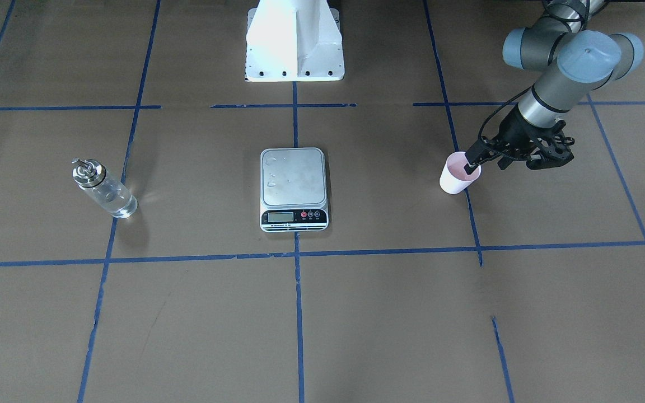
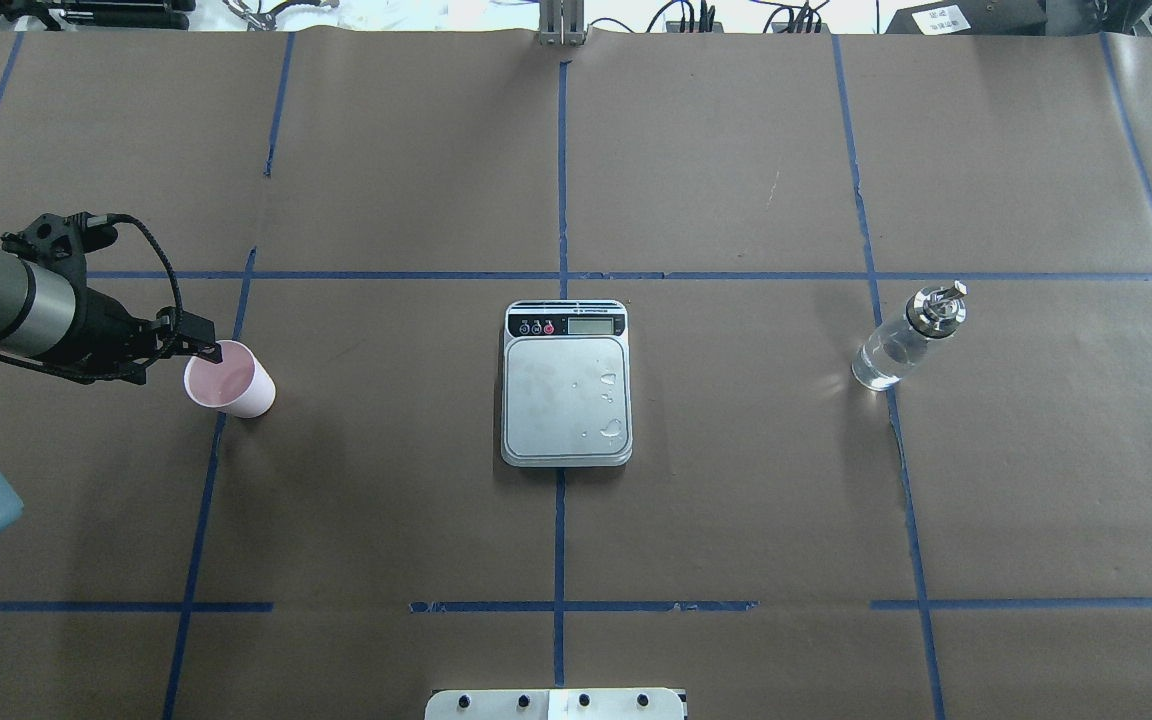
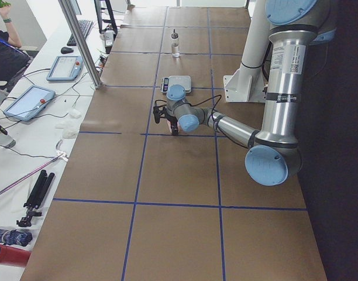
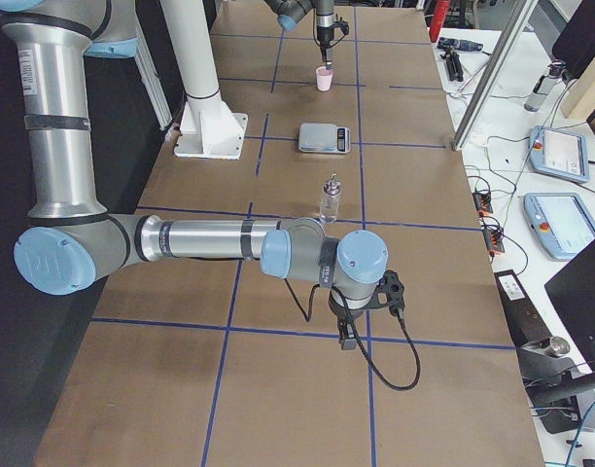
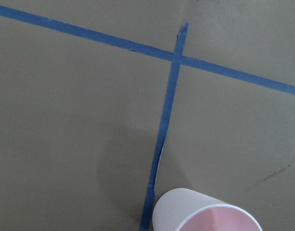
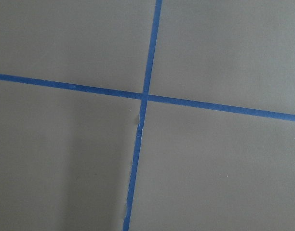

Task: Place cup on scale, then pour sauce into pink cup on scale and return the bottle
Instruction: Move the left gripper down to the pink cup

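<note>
Starting only: your cup (image 2: 231,380) stands well apart from the scale (image 2: 566,385), bottle (image 2: 901,340) untouched. Left fingers (image 2: 201,348) are at the cup's rim, and they are open; whether the right fingers (image 4: 347,338) are closed you cannot tell.

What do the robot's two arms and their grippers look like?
The left arm and right arm are silver-grey tubes with rounded pale blue joint caps; a white label marks each upright segment. The left gripper and right gripper are black, each with a looping black cable.
</note>
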